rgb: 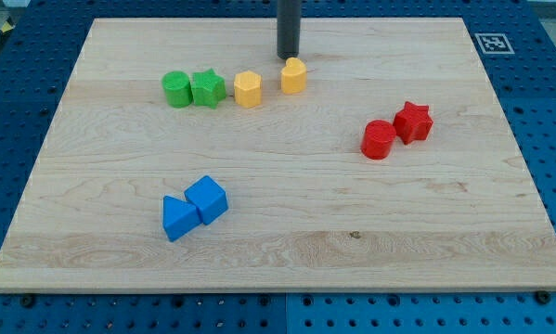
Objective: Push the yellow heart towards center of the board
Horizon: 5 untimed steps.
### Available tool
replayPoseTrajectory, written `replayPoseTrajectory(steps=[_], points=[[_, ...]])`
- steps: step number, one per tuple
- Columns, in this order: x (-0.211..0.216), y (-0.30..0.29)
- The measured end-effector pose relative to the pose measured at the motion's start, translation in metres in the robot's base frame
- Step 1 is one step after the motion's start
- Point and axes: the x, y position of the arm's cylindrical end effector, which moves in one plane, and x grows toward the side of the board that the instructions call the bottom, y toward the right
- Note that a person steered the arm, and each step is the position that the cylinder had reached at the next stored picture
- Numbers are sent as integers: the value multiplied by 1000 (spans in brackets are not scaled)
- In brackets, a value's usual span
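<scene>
- My tip (288,56) rests on the worktop (278,250), just beyond the yellow heart (293,75), at its far side.
- A yellow block (248,89) sits left of the heart.
- Jaws: none on this rod; state cannot be told.

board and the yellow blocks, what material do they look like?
Board: looks like wood, light, matte; grain lines and plank seams show. Yellow heart and the other yellow block: probably plastic, uniform saturated colour, smooth faces, slight sheen; painted wood can't be ruled out. My tip sits just above the heart toward the view's top.
</scene>
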Motion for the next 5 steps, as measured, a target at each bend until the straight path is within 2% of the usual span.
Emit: replayPoseTrajectory(steps=[3,5], points=[[33,-6],[26,-2]])
